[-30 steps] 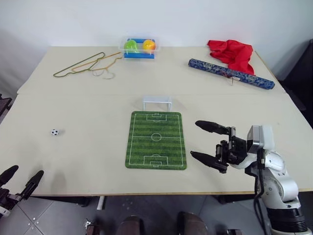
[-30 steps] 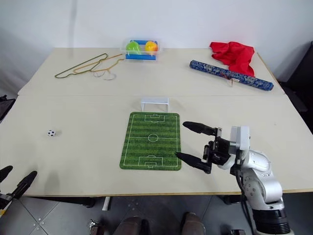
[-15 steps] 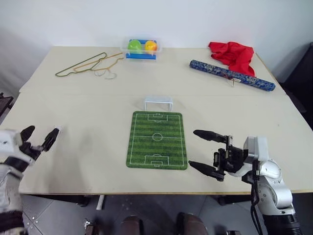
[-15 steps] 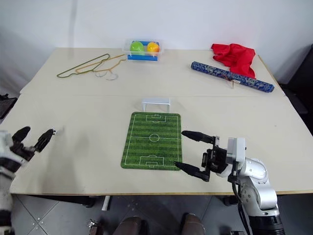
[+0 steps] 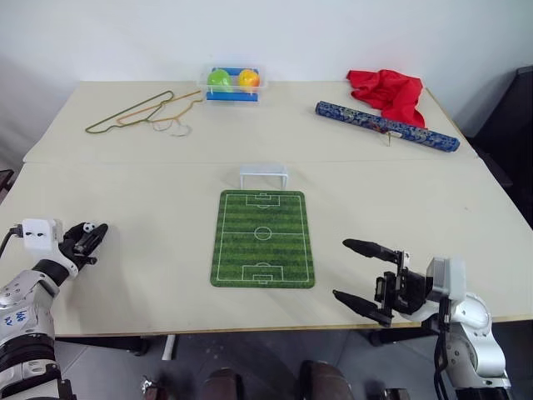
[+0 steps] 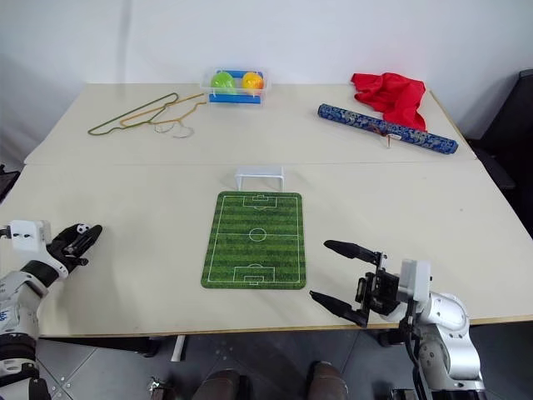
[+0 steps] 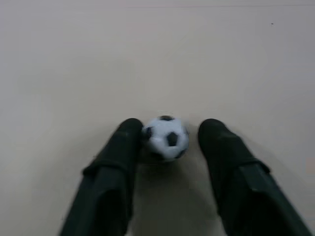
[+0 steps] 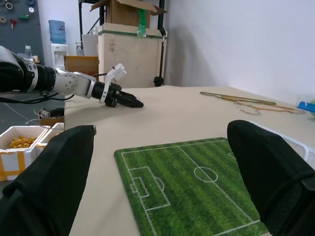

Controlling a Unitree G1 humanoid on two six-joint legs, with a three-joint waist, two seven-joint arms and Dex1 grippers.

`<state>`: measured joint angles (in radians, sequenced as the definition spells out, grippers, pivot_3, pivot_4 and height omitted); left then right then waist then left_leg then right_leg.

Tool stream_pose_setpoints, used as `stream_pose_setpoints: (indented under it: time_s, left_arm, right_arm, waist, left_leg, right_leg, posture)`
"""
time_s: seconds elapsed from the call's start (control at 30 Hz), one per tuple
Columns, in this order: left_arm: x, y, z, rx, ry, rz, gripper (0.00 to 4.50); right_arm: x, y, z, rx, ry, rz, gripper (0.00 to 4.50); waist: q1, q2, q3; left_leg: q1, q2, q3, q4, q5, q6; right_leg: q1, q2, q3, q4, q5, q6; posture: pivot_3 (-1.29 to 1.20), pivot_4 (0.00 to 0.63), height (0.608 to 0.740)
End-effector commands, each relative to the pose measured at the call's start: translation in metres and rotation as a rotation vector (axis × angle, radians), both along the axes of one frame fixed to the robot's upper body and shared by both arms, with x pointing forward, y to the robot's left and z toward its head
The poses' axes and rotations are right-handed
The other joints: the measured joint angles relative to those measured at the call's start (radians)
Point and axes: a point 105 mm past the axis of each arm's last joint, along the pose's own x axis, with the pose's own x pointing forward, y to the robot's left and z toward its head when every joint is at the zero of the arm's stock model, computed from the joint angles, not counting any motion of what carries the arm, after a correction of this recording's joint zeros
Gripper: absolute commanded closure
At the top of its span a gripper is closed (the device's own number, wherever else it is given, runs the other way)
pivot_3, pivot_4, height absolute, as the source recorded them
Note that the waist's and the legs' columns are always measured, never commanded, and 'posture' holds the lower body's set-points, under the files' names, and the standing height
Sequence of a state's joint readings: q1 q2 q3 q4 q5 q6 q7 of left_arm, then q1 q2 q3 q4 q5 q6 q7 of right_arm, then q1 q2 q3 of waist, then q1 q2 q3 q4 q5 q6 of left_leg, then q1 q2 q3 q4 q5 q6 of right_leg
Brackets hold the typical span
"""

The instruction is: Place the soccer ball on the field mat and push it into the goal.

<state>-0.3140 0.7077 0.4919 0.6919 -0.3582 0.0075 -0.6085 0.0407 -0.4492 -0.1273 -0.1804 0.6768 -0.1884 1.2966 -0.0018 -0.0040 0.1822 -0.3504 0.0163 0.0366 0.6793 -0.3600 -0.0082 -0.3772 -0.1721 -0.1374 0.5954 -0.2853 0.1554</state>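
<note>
- The left hand (image 7: 167,147) is over the left part of the table, well left of the field mat (image 5: 263,238), pointing level across the table top.
- Its 2 black fingers (image 7: 115,167) stand on either side of the soccer ball (image 7: 166,138); one finger touches the ball, the other shows a narrow gap, so the hand is partly closed around the ball and a firm grip cannot be confirmed.
- The soccer ball sits on the bare table between those fingertips, well left of the field mat and not on it.
- The right hand (image 5: 360,272) hovers at the front edge of the table, just right of the field mat's near right corner, pointing toward the mat, fingers spread wide and holding nothing.
- The field mat lies flat in the middle of the table, its long side running away from the robot.
- The goal (image 5: 263,177) stands just beyond the field mat's far short edge.
- Far behind the field mat, a clear tray (image 5: 233,84) holds a green ball (image 5: 218,79) and an orange ball (image 5: 247,78).
- Far left of the mat lie wire hangers (image 5: 137,112); far right of it lie a dark patterned roll (image 5: 386,126) and a red cloth (image 5: 387,90).
</note>
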Motion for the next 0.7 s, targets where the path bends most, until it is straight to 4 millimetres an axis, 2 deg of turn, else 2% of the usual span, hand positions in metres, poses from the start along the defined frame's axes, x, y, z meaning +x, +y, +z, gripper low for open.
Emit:
stream_pose_setpoints:
  time_s: [0.03,0.2,0.27,0.3,0.37,0.5,0.57,0.63,0.7]
  left_arm:
    - [-0.005,0.002,-0.005,-0.013,0.006,-0.009,3.64]
    - [-0.004,-0.008,0.011,-0.032,-0.086,-0.089,3.64]
    - [-0.006,-0.047,0.046,0.0,-0.217,-0.362,3.64]
    - [-0.01,-0.065,0.056,0.021,-0.234,-0.488,3.64]
    - [-0.014,-0.092,0.064,0.067,-0.216,-0.655,3.64]
    - [-0.024,-0.144,0.062,0.16,-0.108,-0.982,3.64]
    - [-0.028,-0.176,0.054,0.205,-0.06,-1.161,3.64]
    - [-0.029,-0.2,0.045,0.237,-0.034,-1.273,3.64]
    - [-0.028,-0.216,0.04,0.253,-0.034,-1.324,3.64]
  right_arm:
    - [-0.005,-0.006,0.0,0.004,-0.036,-0.019,0.0]
    - [-0.007,-0.012,-0.005,-0.002,-0.036,-0.033,0.0]
    - [-0.008,-0.026,-0.008,-0.028,-0.036,-0.055,0.0]
    - [-0.01,-0.032,-0.009,-0.044,-0.036,-0.061,0.0]
    - [-0.013,-0.041,-0.01,-0.065,-0.034,-0.068,0.0]
    - [-0.023,-0.054,-0.013,-0.078,-0.035,-0.077,0.0]
    - [-0.026,-0.063,-0.019,-0.08,-0.018,-0.106,0.0]
    - [-0.028,-0.069,-0.025,-0.095,-0.008,-0.129,0.0]
    - [-0.029,-0.073,-0.029,-0.11,-0.008,-0.136,0.0]
  waist:
    - [0.0,0.0,0.0]
    - [0.0,0.0,0.0]
    - [0.002,0.0,0.0]
    - [0.005,0.0,0.0]
    - [0.015,-0.001,0.0]
    - [0.018,0.003,0.0]
    - [0.02,0.004,0.0]
    - [0.023,0.004,0.0]
    - [0.025,0.004,0.0]
  left_leg:
    - [0.0,0.0,0.0,0.0,0.0,0.0]
    - [0.0,0.0,0.0,0.0,0.0,0.0]
    - [0.0,0.0,0.0,0.001,0.0,0.0]
    - [-0.001,0.0,0.0,0.001,-0.001,0.001]
    - [-0.002,0.0,0.0,0.003,-0.002,0.001]
    - [-0.001,0.0,0.001,0.003,-0.002,0.001]
    - [0.0,0.0,0.002,0.002,-0.002,0.001]
    - [0.0,0.0,0.003,0.003,-0.002,0.001]
    - [0.0,0.0,0.003,0.003,-0.002,0.001]
  right_leg:
    - [0.0,0.0,0.0,0.0,0.0,0.0]
    - [0.0,0.0,0.0,0.0,0.0,0.0]
    - [0.0,0.0,0.0,0.0,0.0,0.0]
    - [0.0,0.0,0.0,0.0,0.0,0.0]
    - [0.0,0.0,0.0,0.0,0.0,0.0]
    - [0.0,0.0,0.001,0.0,0.0,0.001]
    - [0.0,0.001,0.002,0.0,0.0,0.001]
    - [0.0,0.001,0.003,-0.001,0.0,0.001]
    - [0.0,0.001,0.003,-0.001,0.0,0.001]
  posture:
    - [0.0,0.15,0.74]
    - [0.0,0.15,0.74]
    - [0.0,0.15,0.74]
    - [0.0,0.15,0.74]
    - [0.0,0.15,0.74]
    - [0.0,0.15,0.74]
    - [0.0,0.15,0.74]
    - [0.0,0.15,0.74]
    - [0.0,0.15,0.74]
